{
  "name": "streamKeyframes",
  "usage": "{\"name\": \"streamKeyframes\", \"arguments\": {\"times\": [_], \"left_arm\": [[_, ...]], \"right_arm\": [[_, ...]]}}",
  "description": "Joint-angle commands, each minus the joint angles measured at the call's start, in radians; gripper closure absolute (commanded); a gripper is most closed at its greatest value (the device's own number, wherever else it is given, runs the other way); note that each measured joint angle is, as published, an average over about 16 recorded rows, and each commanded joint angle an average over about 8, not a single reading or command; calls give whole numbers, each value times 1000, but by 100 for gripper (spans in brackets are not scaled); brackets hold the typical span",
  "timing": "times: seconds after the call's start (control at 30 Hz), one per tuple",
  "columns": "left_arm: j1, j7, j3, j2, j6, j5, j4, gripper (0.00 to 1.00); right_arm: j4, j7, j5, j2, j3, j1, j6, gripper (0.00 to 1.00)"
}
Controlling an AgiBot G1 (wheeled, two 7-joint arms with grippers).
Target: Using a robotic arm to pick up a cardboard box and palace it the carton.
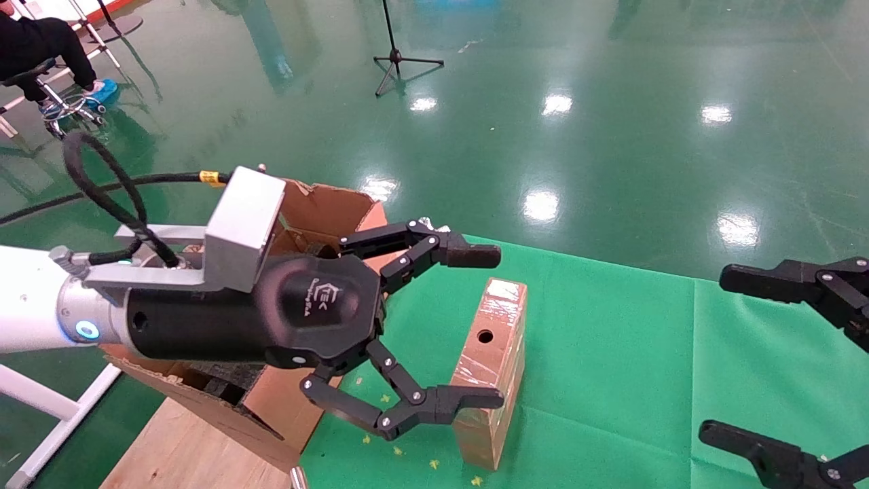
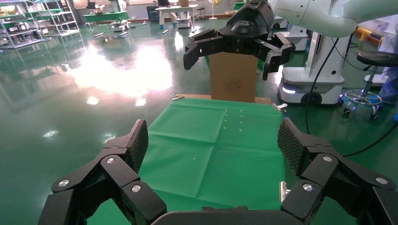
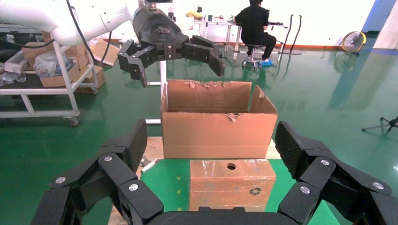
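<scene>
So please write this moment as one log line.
left end effector: open, raised beside cardboard box, not touching | box: standing on green cloth | carton: no box inside | right end effector: open, idle

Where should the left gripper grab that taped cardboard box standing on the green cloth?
Probably across the cardboard box's two broad faces, near its upper half, approaching from the carton side. It stands on edge, slim enough for the open left gripper, still well above it.

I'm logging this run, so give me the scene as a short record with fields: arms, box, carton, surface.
left gripper: jaws open, raised beside the box, not touching it
right gripper: jaws open, idle at the cloth's right edge
small taped brown cardboard box: standing on edge on the cloth
large torn brown corrugated carton: open, beside the cloth
green cloth: covers the table
</scene>
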Motion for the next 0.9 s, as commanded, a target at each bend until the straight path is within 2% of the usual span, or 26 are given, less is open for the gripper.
{"name": "streamKeyframes", "arguments": {"times": [0.03, 0.77, 0.8, 0.83, 0.9], "left_arm": [[0, 0, 0, 0, 0, 0, 0, 0], [0, 0, 0, 0, 0, 0, 0, 0], [0, 0, 0, 0, 0, 0, 0, 0], [0, 0, 0, 0, 0, 0, 0, 0], [0, 0, 0, 0, 0, 0, 0, 0]], "right_arm": [[0, 0, 0, 0, 0, 0, 0, 0], [0, 0, 0, 0, 0, 0, 0, 0], [0, 0, 0, 0, 0, 0, 0, 2], [0, 0, 0, 0, 0, 0, 0, 9], [0, 0, 0, 0, 0, 0, 0, 33]]}}
